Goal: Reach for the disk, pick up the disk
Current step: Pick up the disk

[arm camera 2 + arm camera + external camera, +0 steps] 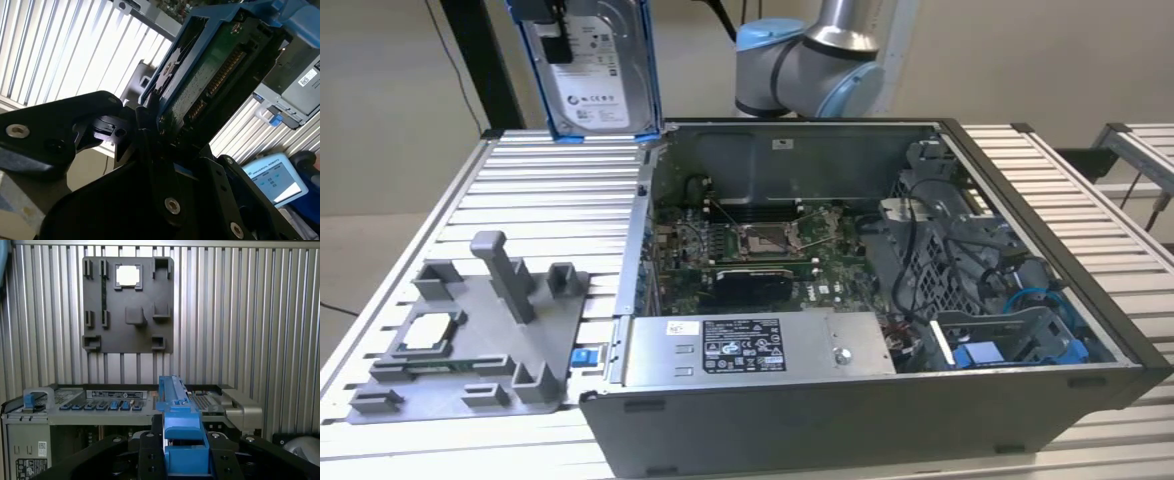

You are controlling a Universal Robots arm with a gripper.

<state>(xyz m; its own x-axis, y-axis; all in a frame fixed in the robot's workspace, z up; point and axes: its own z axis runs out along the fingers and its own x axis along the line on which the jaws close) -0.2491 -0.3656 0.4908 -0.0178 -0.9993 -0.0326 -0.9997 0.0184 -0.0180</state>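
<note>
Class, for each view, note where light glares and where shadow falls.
In the second wrist view, the ribbed table glares white while the gripper holding the disk sits in deep shadow; in the first wrist view, the chip on the grey tray is washed out; in the exterior view, light is even, the computer case interior dimmer.

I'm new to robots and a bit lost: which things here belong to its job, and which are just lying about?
In the job: the disk, held aloft; the fingers clamped on it.
Lying about: open computer case; grey holder plate; small square chip on it; grey metal box.
</note>
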